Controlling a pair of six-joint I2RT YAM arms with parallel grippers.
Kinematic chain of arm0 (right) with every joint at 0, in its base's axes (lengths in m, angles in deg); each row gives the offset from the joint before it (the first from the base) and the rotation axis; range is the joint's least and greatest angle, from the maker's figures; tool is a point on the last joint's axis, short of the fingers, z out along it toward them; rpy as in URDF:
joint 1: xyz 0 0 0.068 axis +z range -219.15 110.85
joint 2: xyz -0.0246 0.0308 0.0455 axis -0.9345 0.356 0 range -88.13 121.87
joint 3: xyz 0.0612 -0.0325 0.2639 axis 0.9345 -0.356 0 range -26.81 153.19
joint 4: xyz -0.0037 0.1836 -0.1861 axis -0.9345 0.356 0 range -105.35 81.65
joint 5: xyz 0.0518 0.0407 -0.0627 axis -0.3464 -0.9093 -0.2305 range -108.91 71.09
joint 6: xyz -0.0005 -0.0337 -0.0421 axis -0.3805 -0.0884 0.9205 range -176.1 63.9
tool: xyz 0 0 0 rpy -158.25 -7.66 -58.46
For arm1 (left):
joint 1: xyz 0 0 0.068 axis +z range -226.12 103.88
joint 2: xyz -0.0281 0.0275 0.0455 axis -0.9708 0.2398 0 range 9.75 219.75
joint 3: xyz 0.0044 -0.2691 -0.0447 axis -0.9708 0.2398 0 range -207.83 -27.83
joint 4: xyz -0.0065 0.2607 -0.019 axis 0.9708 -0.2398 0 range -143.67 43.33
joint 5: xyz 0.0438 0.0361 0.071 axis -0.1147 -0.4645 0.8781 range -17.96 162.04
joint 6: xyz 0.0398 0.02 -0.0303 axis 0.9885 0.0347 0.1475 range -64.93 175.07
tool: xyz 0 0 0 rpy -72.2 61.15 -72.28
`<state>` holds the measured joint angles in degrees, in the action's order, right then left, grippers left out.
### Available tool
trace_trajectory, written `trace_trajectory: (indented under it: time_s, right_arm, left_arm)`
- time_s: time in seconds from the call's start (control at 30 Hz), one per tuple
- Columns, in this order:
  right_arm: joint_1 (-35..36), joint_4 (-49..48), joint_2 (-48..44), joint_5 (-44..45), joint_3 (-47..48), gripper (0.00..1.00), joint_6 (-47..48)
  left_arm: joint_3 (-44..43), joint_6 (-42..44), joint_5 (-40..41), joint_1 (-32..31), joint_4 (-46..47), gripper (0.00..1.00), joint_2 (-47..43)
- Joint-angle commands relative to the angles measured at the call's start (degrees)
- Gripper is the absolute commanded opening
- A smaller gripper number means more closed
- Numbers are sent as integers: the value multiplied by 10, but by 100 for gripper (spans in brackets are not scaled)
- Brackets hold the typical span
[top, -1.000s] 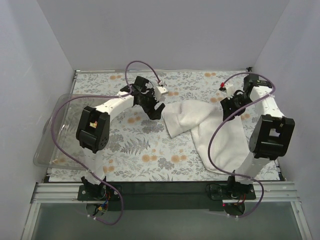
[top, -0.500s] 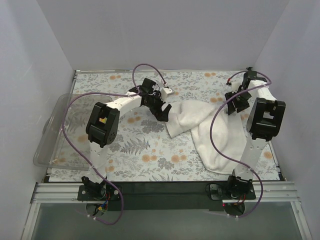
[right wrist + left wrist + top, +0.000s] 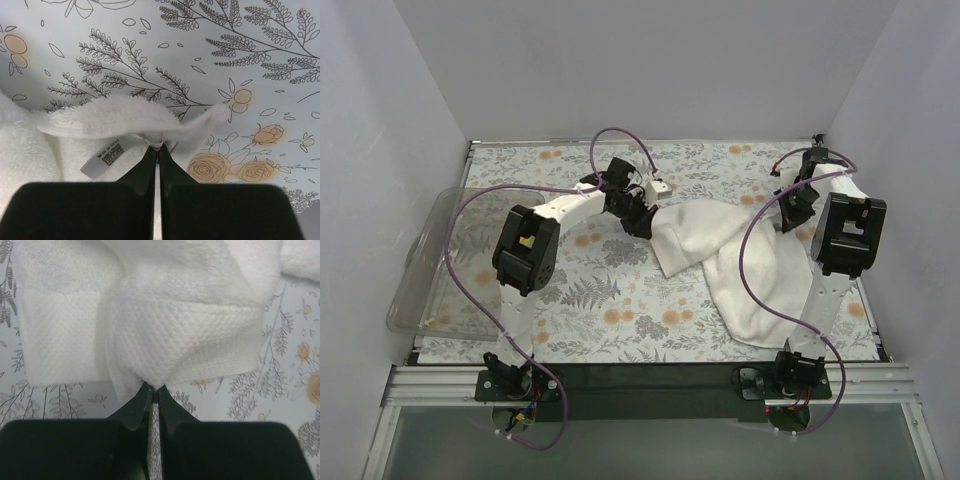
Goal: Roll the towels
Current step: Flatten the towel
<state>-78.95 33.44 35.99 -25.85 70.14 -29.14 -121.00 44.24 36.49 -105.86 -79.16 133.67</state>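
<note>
White terry towel (image 3: 720, 245) lies crumpled across the middle and right of the fern-print bench (image 3: 580, 300). My left fingers (image 3: 150, 393) are pinched nearly together on a bunched waffle-weave hem at its left end. My right fingers (image 3: 154, 154) are closed tight on the edge just beside the tag (image 3: 107, 159), at the far right. I judge this to be the spreading step: both ends are gripped and nothing is rolled yet. Next I need to lift and draw the two ends apart, then lay the cloth flat without losing either thin pinch.
</note>
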Motion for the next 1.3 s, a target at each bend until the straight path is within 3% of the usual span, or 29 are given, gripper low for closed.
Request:
trace_trajectory:
  time_s: [0.0, 0.17, 0.3, 0.5, 0.63, 0.73, 0.77, 0.8, 0.83, 0.97, 1.03, 1.17, 1.27]
  right_arm:
    - [-10, -19, 10, 13, 3, 1, 5]
    - [-36, -19, -2, 25, 44, 1, 15]
    - [-43, -18, -19, 26, 45, 1, 32]
    - [-57, -19, -66, 20, 29, 1, 55]
    - [-81, -17, -96, -3, 36, 1, 67]
    - [-83, -12, -113, -6, 25, 1, 91]
    - [-82, -6, -115, -14, 22, 1, 96]
    - [-83, 2, -116, -18, 20, 1, 100]
    - [-82, 9, -116, -23, 19, 1, 113]
    - [-82, 43, -121, -55, -1, 1, 130]
    - [-82, 44, -131, -62, -7, 1, 133]
    - [-82, 48, -140, -72, -7, 1, 137]
    - [-82, 53, -142, -68, -4, 1, 140]
  left_arm:
    - [0, 69, -50, 51, -79, 0, -117]
    - [32, 262, -52, 138, -242, 0, -197]
    - [85, 400, -4, 197, -316, 0, -251]
    - [226, 575, 58, 202, -362, 0, -342]
    - [306, 631, 71, 165, -375, 0, -379]
    - [344, 626, 88, 116, -376, 0, -374]
    - [343, 612, 87, 109, -363, 4, -369]
    - [318, 589, 81, 107, -355, 14, -361]
    - [295, 569, 73, 108, -353, 39, -336]
    - [137, 437, 0, 145, -352, 55, -262]
    - [80, 398, -29, 158, -340, 56, -232]
    - [22, 329, -8, 157, -291, 51, -168]
    - [2, 369, -33, 158, -379, 45, -125]
